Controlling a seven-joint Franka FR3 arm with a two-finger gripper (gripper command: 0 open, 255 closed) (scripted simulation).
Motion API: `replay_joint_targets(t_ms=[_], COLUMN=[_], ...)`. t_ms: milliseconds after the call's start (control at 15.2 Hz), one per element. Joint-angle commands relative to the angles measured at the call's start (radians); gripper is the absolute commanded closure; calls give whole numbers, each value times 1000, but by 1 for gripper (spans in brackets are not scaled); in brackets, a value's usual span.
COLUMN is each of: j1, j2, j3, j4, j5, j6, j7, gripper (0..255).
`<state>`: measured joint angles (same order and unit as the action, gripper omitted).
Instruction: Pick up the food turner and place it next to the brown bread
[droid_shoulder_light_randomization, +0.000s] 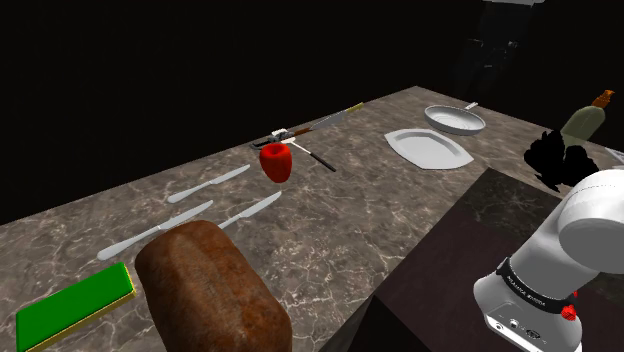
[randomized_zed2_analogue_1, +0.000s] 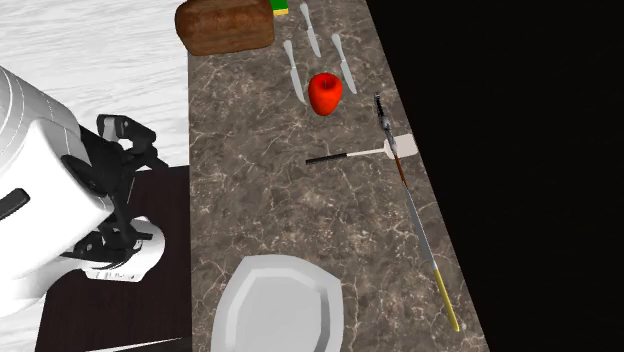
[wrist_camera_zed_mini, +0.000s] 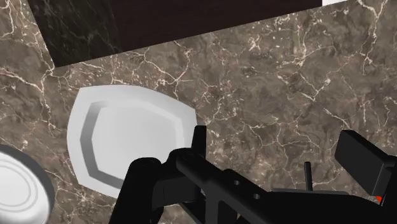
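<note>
Your pincer (wrist_camera_zed_mini: 280, 143) hangs above the brown marble tabletop (wrist_camera_zed_mini: 305, 70) near the white plate (wrist_camera_zed_mini: 127, 140), fingers apart and holding nothing. The dark stand (droid_shoulder_light_randomization: 430, 270) is just behind. The turner (randomized_zed2_analogue_1: 406, 146) lies well apart from the pincer, near the tabletop's far edge in the shoulder view. Its pale blade crosses a long thin tool with a yellow handle (randomized_zed2_analogue_1: 425, 240) that runs along that edge. A red fruit (randomized_zed2_analogue_1: 325, 92) sits just beside the turner. Three knives (randomized_zed2_analogue_1: 293, 70) lie between the fruit and the brown bread (randomized_zed2_analogue_1: 225, 25), which stands at the tabletop's end beside a green block (droid_shoulder_light_randomization: 75, 305). Bare marble stretches between turner and plate. Beyond the far edge is a black area; a pale floor (randomized_zed2_analogue_1: 90, 50) shows in the second exterior view's upper left.
</note>
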<state>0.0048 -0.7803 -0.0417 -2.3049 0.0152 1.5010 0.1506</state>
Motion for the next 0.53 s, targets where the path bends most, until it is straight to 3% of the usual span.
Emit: replay_joint_targets(t_ms=[0,462], j1=[0,30], j2=[0,225], j3=[0,34], j4=[0,35], j5=[0,18], j6=[0,182], j7=[0,5], gripper=[0,0])
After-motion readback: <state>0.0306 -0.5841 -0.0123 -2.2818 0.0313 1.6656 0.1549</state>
